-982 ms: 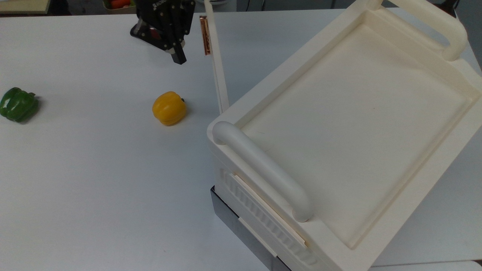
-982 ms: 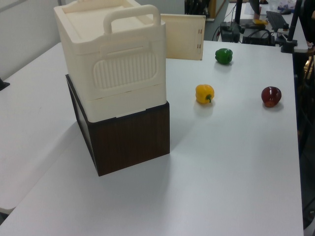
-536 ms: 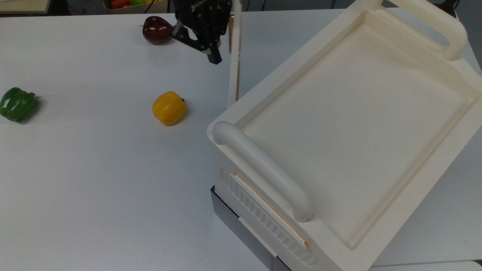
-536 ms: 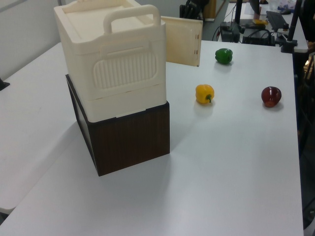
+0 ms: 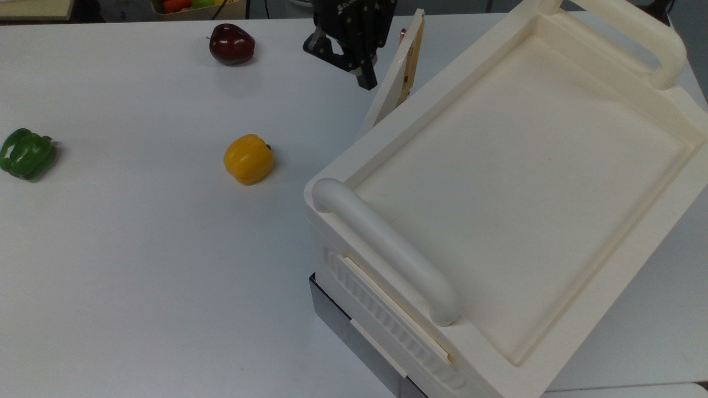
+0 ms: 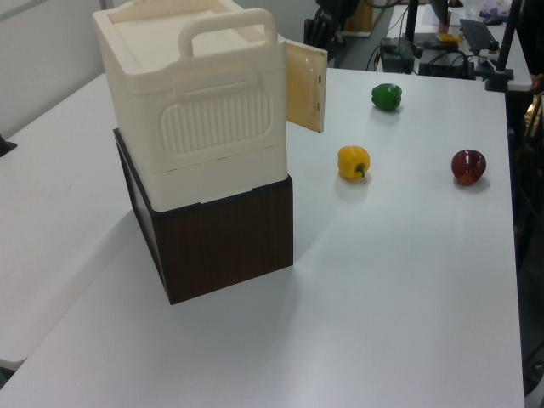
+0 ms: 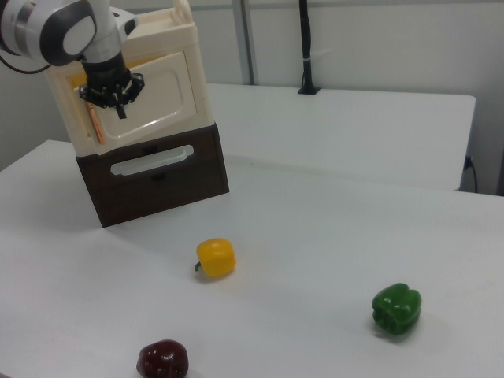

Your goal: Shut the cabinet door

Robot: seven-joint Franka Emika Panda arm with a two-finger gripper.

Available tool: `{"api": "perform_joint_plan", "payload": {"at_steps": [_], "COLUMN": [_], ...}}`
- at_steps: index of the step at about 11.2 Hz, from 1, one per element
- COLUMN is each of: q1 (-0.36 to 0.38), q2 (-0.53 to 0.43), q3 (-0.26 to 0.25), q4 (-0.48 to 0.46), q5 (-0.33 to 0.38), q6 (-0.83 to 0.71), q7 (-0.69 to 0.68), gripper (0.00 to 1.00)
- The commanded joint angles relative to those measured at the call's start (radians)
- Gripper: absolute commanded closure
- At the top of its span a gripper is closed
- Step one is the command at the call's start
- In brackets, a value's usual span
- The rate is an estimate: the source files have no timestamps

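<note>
Gripper [image 5: 366, 82], jaws shut, beside the half-open cabinet door [image 5: 394, 83]; best pushed steadily near its copper handle [image 7: 94, 126], toward the cabinet [image 5: 514, 182].

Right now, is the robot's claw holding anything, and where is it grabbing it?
Nothing is held. The gripper is beside the cabinet door, near its copper handle, not clamped on it.

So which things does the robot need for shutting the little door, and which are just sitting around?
Needed for the job:
- the cabinet door, partly open
- the cabinet it hangs on
- the pincer, right beside the door

Just lying about on the table:
- yellow pepper
- green pepper
- dark red apple
</note>
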Motion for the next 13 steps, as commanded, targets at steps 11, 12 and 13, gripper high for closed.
{"api": "perform_joint_plan", "payload": {"at_steps": [11,12,13], "q1": [0.137,0.137,0.136], "q2": [0.115,0.111,0.102], "q3": [-0.004,-0.006,-0.006], "q4": [-0.01,-0.015,-0.024], "q5": [-0.062,-0.062,-0.065], "q6": [0.299,0.289,0.274], "q7": [0.278,0.283,0.283], "gripper": [1.0,1.0,1.0]}}
